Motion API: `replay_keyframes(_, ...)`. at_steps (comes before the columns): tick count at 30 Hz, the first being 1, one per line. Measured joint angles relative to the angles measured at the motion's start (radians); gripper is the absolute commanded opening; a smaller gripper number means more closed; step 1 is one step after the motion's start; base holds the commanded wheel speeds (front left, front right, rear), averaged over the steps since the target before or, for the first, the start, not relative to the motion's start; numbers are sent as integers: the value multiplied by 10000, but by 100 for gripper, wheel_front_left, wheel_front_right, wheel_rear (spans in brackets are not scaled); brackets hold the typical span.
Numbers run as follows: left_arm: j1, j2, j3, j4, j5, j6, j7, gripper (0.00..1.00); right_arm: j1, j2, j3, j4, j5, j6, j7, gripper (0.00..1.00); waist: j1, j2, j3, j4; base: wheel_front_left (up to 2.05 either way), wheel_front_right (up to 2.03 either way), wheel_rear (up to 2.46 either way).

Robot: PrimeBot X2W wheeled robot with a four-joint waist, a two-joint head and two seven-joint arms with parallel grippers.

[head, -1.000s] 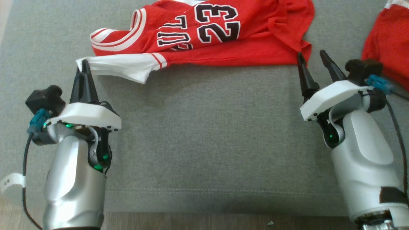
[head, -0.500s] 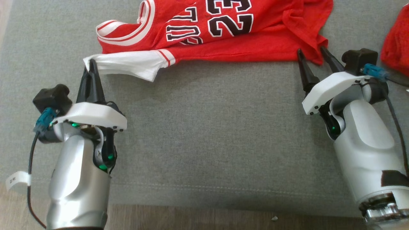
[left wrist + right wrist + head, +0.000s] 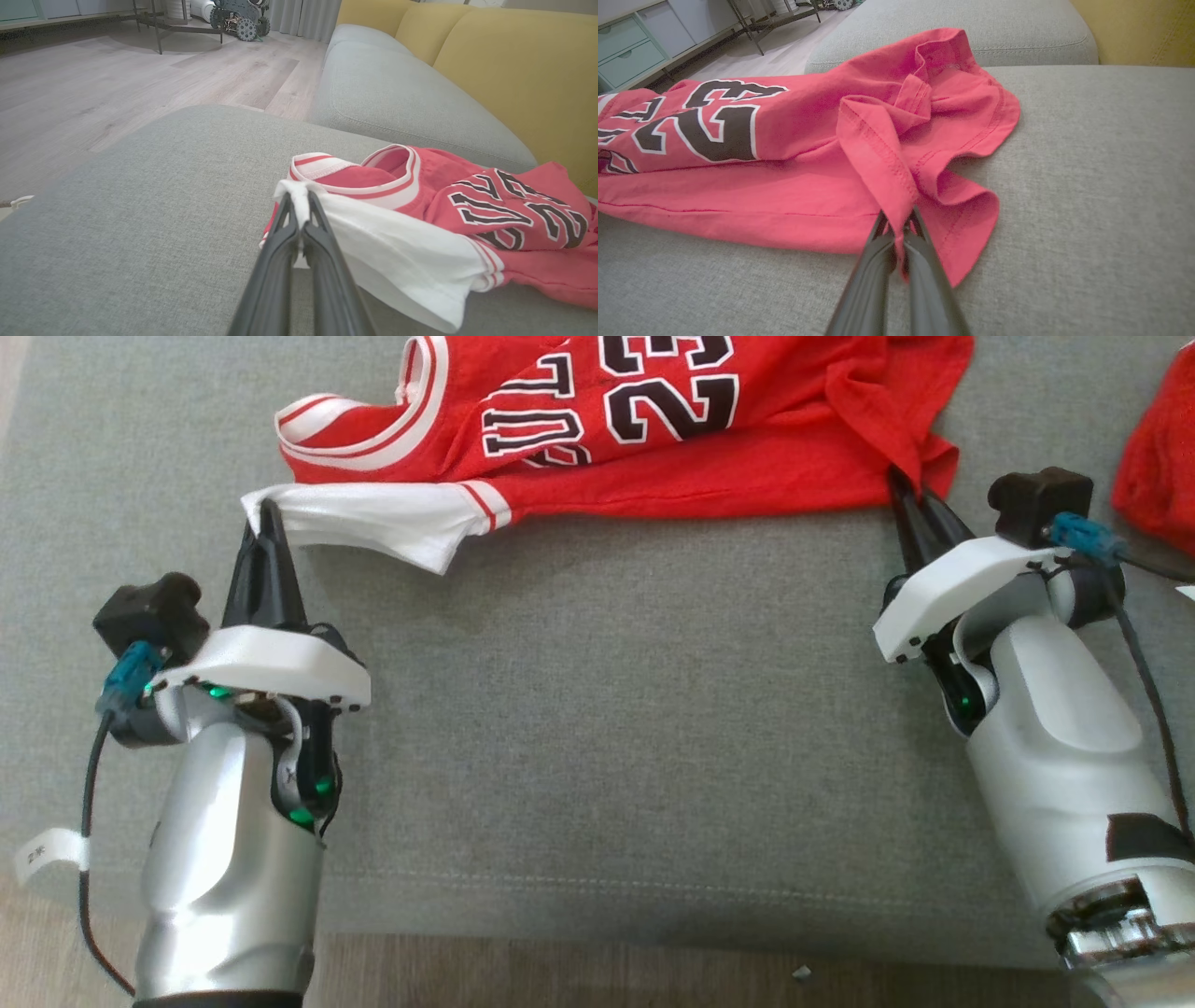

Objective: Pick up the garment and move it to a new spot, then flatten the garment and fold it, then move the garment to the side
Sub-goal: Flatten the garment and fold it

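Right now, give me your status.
Left pincer shut on white sleeve. Right pincer shut on red hem. Jersey on cushion. Another red cloth far right.

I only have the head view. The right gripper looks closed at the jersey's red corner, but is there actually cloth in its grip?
Observer: Yes. The right wrist view shows the right gripper shut on the jersey: a folded strip of its stitched hem runs down into the grip.
Operator: And the left one?
Observer: In the left wrist view the left gripper is shut, with the edge of the white sleeve bunched over its tips.
Operator: Anything behind the jersey?
Observer: A yellow backrest rises behind it.
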Motion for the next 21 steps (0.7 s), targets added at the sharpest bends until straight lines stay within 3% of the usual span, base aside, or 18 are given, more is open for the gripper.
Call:
replay_keyframes(10, 66, -17, 242, -148, 17, -6, 0, 0, 72, -378, 955, -522, 675, 0, -263, 0, 0, 0, -690, -83, 0, 0, 0)
replay_keyframes(21, 655, 201, 654, -1135, 150, -117, 0, 0, 660, -2127, 3076, -4082, 2982, 0, 564, 0, -1, 0, -2301, -357, 0, 0, 0)
